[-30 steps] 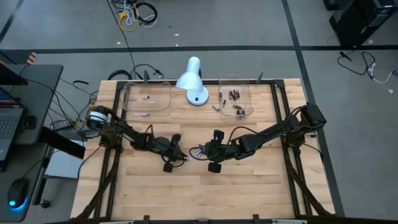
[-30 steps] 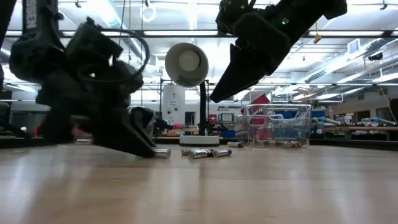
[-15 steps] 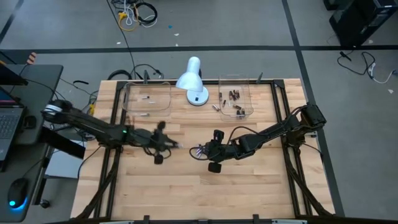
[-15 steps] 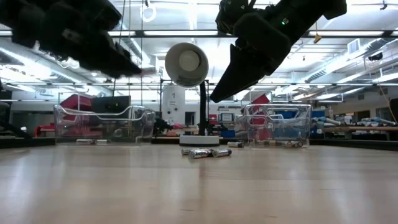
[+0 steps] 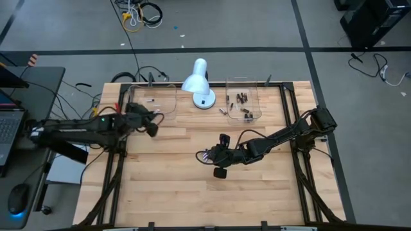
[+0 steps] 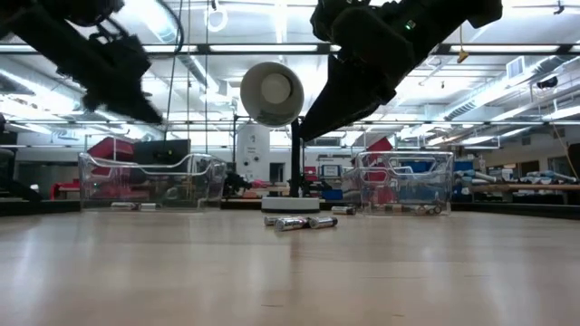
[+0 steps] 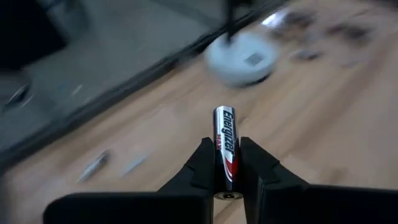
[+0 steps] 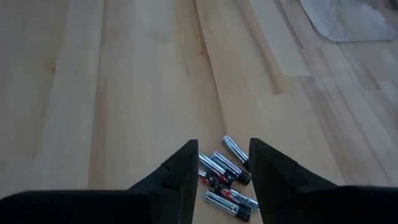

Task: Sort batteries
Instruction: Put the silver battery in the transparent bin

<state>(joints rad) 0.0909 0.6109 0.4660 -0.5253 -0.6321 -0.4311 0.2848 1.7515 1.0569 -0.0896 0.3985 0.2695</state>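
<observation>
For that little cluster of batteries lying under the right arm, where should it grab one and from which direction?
Come straight down from above. The loose batteries lie flat on the table, nearly side by side. Take the outermost one across its round middle, one finger on each long side, since neighbours crowd the others. The right hand already hovers open above them.

Grey concrete floor [image 5: 257, 25] with dark seam lines, black side desk [image 5: 29, 96] holding laptop, ceiling strip lights [image 6: 245, 47], cluttered workshop shelves behind.

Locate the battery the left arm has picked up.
The silver battery is clamped in the left end effector, raised above the table's left rear beside the left clear tray.
</observation>
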